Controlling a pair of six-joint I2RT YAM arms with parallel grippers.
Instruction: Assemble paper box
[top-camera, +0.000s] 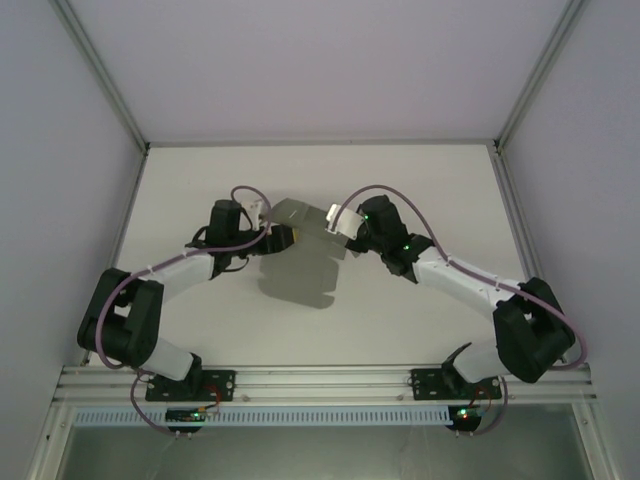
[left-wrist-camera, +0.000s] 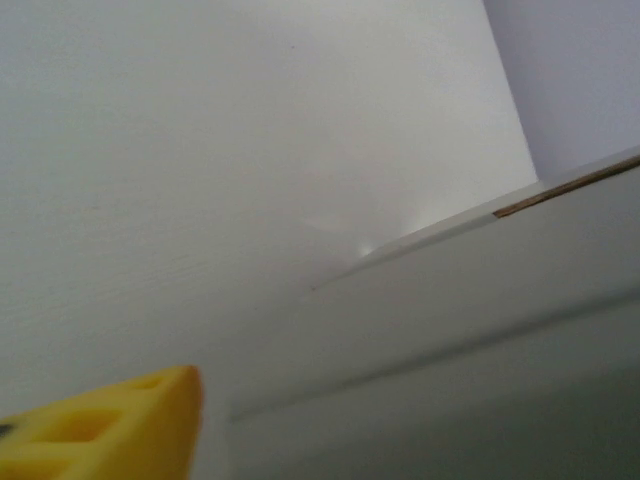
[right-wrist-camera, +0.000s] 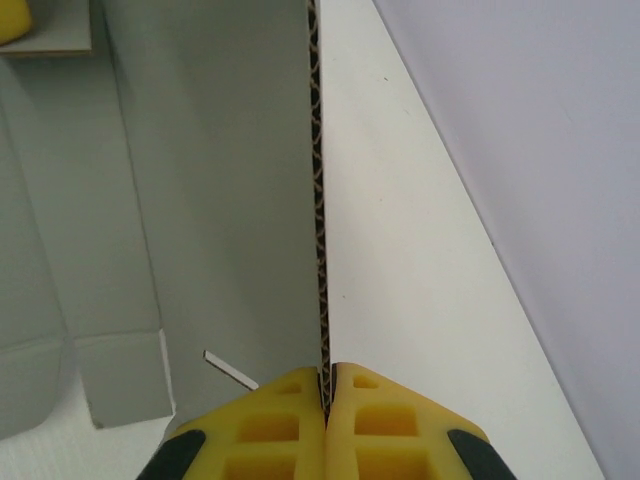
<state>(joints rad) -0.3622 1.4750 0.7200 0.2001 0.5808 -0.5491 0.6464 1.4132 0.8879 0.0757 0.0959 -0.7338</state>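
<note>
Hanging above the white table (top-camera: 400, 190), the paper box (top-camera: 305, 218) sits near the middle of the workspace, between the two wrists, and stretches a panel out toward the arm bases. It is a partly unfolded grey cardboard piece, with panels, creases and a short flap (right-wrist-camera: 125, 375) seen from the right wrist.

Bare table shows on every side of it. The walls (top-camera: 60, 150) stand well apart at left, right and far end, and the near side opens between the two arms.

From above, the box spans about as much from side to side as from near to far, its breadth running from one gripper to the other. From the right wrist, one panel (right-wrist-camera: 220, 180) stands on edge, and its corrugated cut edge runs straight away from the fingers.

The right gripper (right-wrist-camera: 326, 385) is clamped on that edge, its yellow pads pressed together with only the board's thickness between them; from above it meets the box's right side (top-camera: 338, 225).

The left gripper (top-camera: 278, 238) is at the box's left edge. One of its yellow fingers (left-wrist-camera: 110, 430) shows beside a grey panel (left-wrist-camera: 500, 290), and a yellow tip (right-wrist-camera: 8, 15) lies against a far flap. Whether it pinches the board I cannot tell.
</note>
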